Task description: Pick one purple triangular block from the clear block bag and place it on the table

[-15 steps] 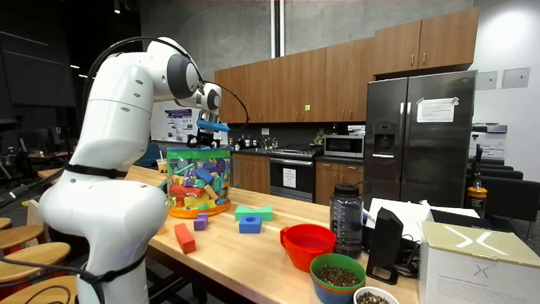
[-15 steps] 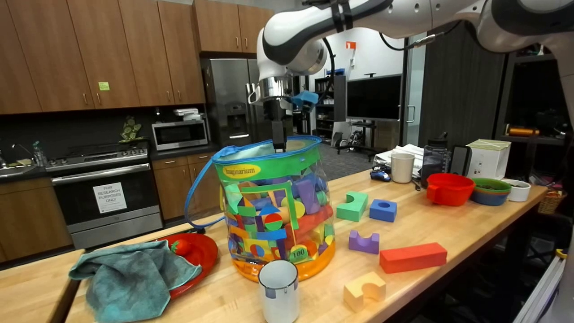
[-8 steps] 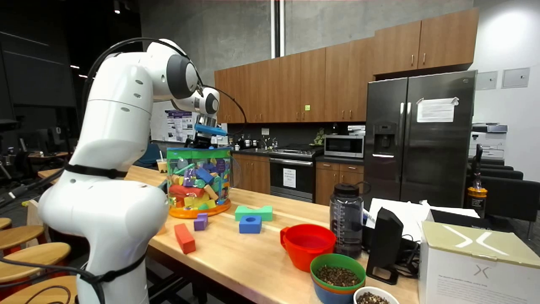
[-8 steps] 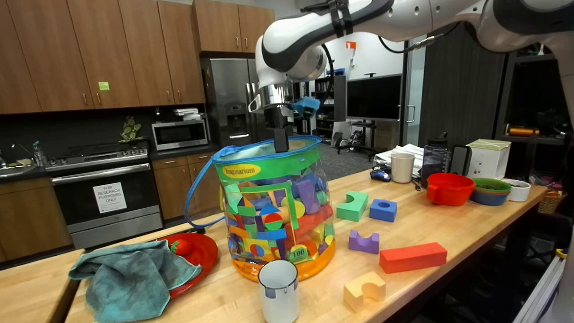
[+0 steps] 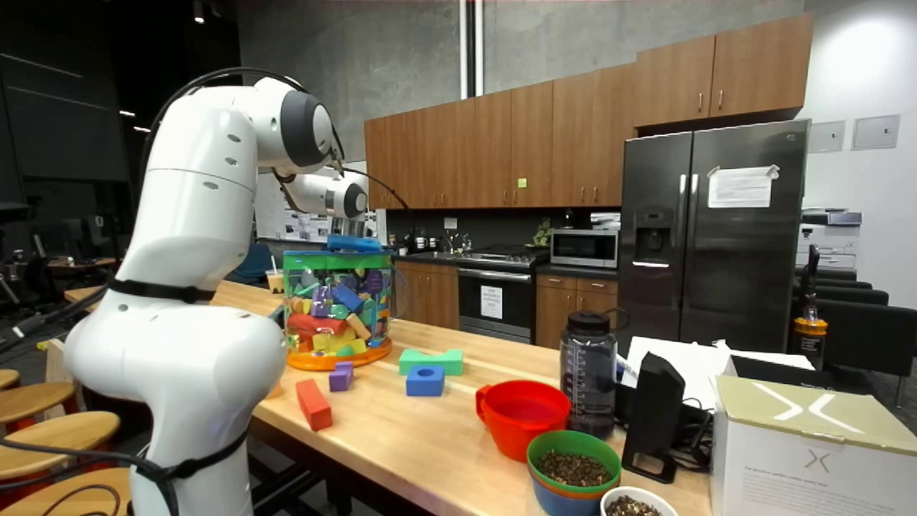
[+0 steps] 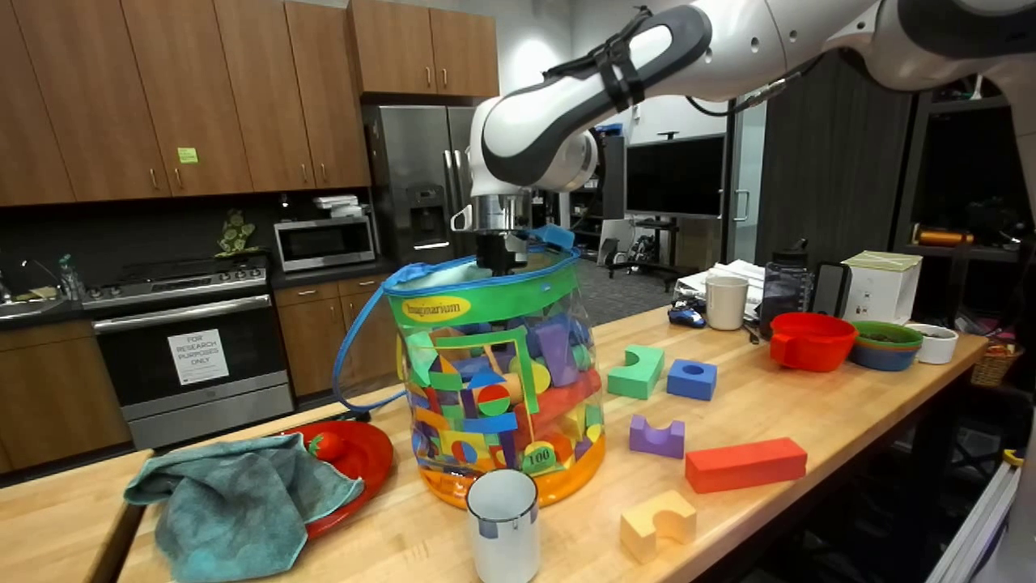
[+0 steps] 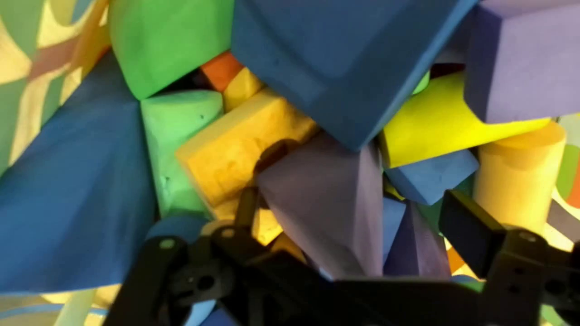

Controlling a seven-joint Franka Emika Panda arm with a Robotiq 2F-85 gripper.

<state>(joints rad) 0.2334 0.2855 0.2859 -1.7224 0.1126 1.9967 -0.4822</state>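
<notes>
Indoors | wooden table bearing clear block bag | cabinets, fridge beyond

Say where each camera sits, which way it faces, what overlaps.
In an exterior view: near the box end of the table, facing bag and stove; most of the arm shows.
In an exterior view: by the cup, facing the bag, red bowl beyond; the arm spans from upper right.
Wrist view: on the arm above the gripper, facing down at blocks in the bag; open jaws along the bottom.
Both exterior views share bag, table, arm and stove.
</notes>
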